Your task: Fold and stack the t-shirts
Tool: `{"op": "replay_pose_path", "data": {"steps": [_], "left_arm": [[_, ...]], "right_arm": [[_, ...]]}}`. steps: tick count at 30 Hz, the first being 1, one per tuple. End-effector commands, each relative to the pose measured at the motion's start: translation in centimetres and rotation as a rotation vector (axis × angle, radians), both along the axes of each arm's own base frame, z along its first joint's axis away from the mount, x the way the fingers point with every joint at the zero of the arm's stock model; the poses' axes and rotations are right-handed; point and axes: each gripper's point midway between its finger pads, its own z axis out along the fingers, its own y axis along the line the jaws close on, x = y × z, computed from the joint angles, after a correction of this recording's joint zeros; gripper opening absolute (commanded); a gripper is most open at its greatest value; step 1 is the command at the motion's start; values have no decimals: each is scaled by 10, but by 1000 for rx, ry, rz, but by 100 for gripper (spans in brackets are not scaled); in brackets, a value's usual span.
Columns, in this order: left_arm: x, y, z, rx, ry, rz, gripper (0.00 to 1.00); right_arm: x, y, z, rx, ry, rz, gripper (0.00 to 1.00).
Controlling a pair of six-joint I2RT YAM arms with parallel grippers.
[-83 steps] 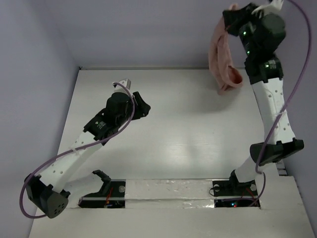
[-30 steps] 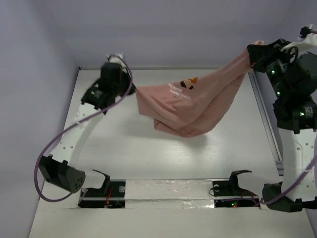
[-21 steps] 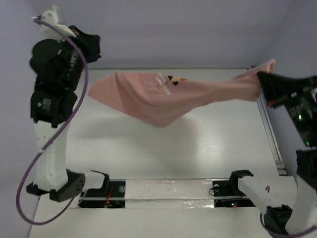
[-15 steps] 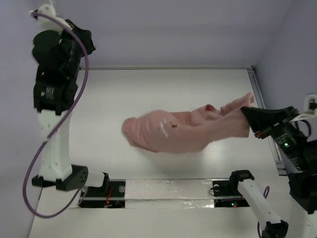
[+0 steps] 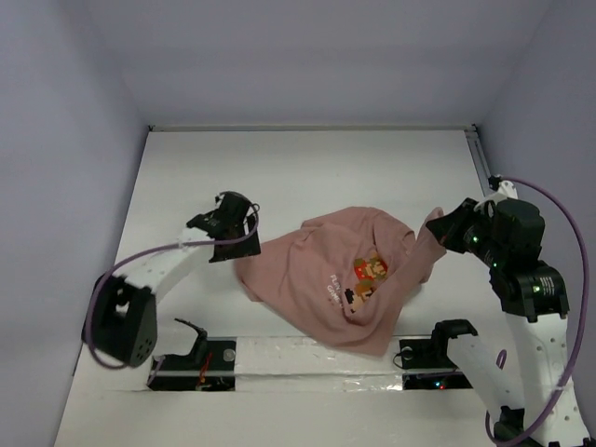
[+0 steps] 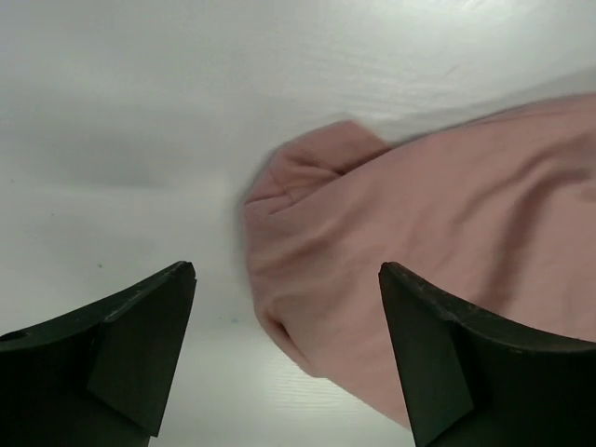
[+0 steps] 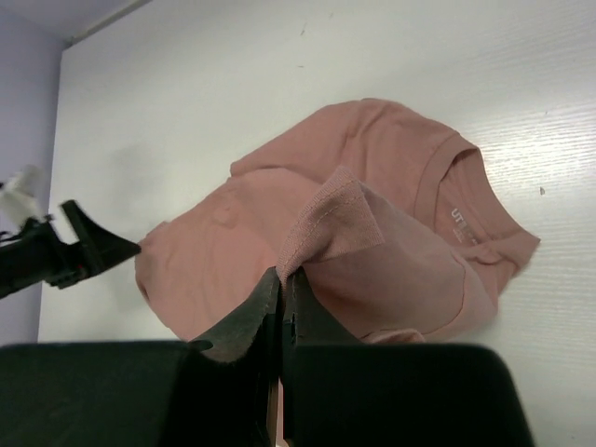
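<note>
A dusty-pink t-shirt (image 5: 321,279) lies crumpled on the white table (image 5: 279,168), right of the middle, its pixel chest graphic (image 5: 368,273) facing up. My left gripper (image 5: 236,240) sits low at the shirt's left edge. It is open, its fingers (image 6: 140,345) spread either side of a rounded fold of the t-shirt (image 6: 419,214) without pinching it. My right gripper (image 5: 441,228) is shut on a raised edge of the t-shirt (image 7: 372,186). The jaws meet on a pinched hem at the gripper (image 7: 283,276). The neck label shows by the collar (image 7: 461,219).
Both arm bases and a taped white strip (image 5: 307,358) run along the near edge. A metal rail (image 5: 480,163) borders the table's right side. Pale walls close in the left, back and right. My left gripper (image 7: 88,247) shows in the right wrist view.
The left gripper has opened and come down to the table beside the shirt. The shirt, stretched in the air before, has dropped. The right arm still holds its edge.
</note>
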Motion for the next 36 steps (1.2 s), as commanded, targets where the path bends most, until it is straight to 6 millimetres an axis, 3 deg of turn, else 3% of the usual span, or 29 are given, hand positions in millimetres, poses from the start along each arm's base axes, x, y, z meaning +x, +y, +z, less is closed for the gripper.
{"op": "replay_pose_path", "data": {"steps": [1, 3, 6, 9, 11, 14, 15, 16, 17, 18, 19, 20, 23, 24, 26, 27, 29, 30, 31, 33, 34, 35, 36], "left_arm": [[26, -12, 50, -157, -234, 87, 78], [10, -5, 29, -130, -176, 93, 79], [2, -13, 7, -171, -141, 61, 82], [8, -37, -9, -264, -114, 3, 79], [13, -42, -21, -265, -89, 4, 71], [27, -41, -20, -246, -126, 23, 26], [38, -43, -9, -243, -161, 32, 0], [41, -43, 5, -247, -178, 34, 0], [50, -45, 26, -258, -226, 38, 0], [68, -54, 71, -311, -318, 36, 0], [67, -52, 114, -346, -399, 31, 0], [82, -55, 185, -393, -547, 29, 0], [83, -31, 300, -404, -765, 83, 0], [79, -22, 379, -458, -916, 93, 0], [72, -16, 434, -473, -1005, 86, 0], [52, -7, 496, -530, -1130, 84, 0], [46, 1, 535, -540, -1213, 85, 0], [26, 11, 575, -577, -1307, 85, 0], [25, 16, 581, -567, -1320, 95, 0], [36, 24, 590, -533, -1349, 107, 0], [44, 28, 589, -523, -1352, 108, 0], [54, 20, 582, -552, -1315, 59, 0], [69, 27, 569, -528, -1286, 81, 0]], "right_arm": [[11, -1, 26, -8, -121, 1, 0], [11, 2, 16, 5, -100, 13, 0], [10, 5, 9, 20, -87, 18, 0], [11, 5, 7, 17, -77, 22, 0], [11, 5, 10, 16, -82, 24, 0], [11, 6, 14, 20, -92, 28, 0], [10, 7, 16, 22, -95, 32, 0], [9, 8, 23, 26, -105, 39, 0], [7, 10, 28, 30, -114, 51, 0], [6, 10, 35, 28, -129, 57, 0], [5, 11, 44, 30, -146, 62, 0], [1, 12, 71, 36, -200, 73, 0], [-6, 18, 127, 64, -327, 105, 0], [-18, 18, 167, 73, -425, 114, 0], [-27, 21, 207, 81, -514, 138, 0], [-36, 20, 242, 83, -597, 142, 0], [-44, 19, 277, 80, -682, 143, 0], [-48, 20, 292, 81, -719, 151, 0], [-53, 20, 316, 84, -773, 158, 0], [-59, 26, 329, 92, -808, 197, 0], [-57, 27, 330, 93, -811, 206, 0], [-49, 28, 323, 91, -790, 208, 0], [-43, 29, 317, 88, -773, 206, 0]]}}
